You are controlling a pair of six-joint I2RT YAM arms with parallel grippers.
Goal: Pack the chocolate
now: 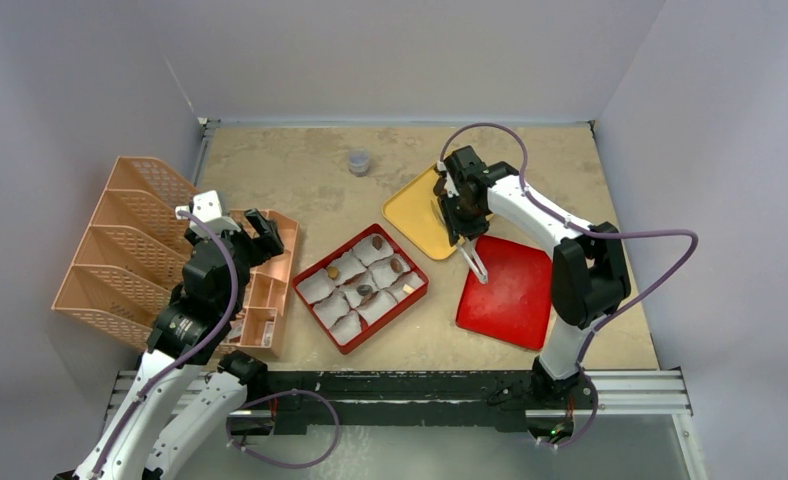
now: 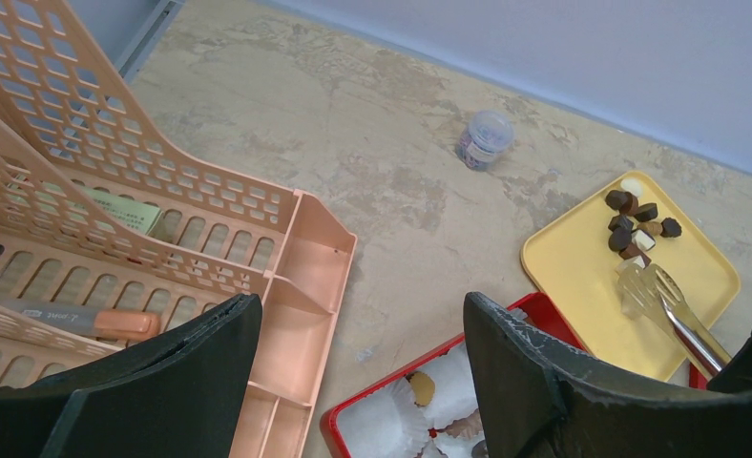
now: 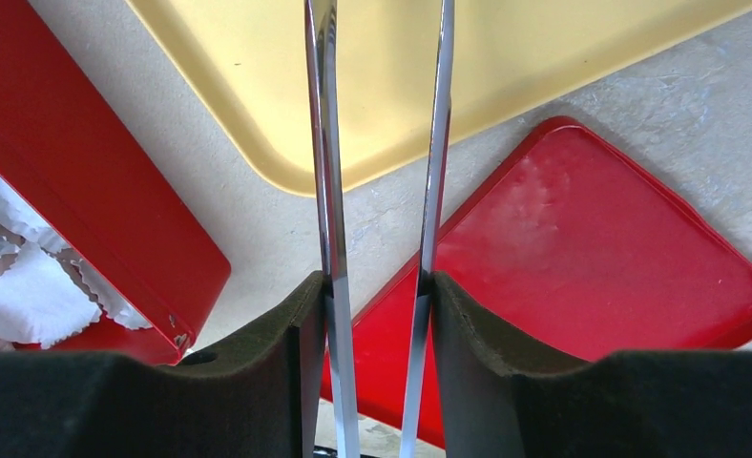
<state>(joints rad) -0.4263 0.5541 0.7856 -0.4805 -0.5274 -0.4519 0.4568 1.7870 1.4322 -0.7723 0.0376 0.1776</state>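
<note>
Beige tabletop (image 1: 300,190) opens toward twelve o'clock. Your right gripper (image 3: 377,286) pinches metal tongs (image 3: 326,143), tips cropped at its wrist view's edge. Your left gripper (image 2: 358,315) gapes above the peach organizer (image 2: 305,239).

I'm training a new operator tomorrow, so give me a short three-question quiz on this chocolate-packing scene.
1. True or false: the left gripper is shut.
2. The tray under the loose chocolate is: A blue, B yellow, C green.
3. What tool does the right gripper grip?
Key: 1 false, it stands open; 2 B; 3 metal tongs.
</note>
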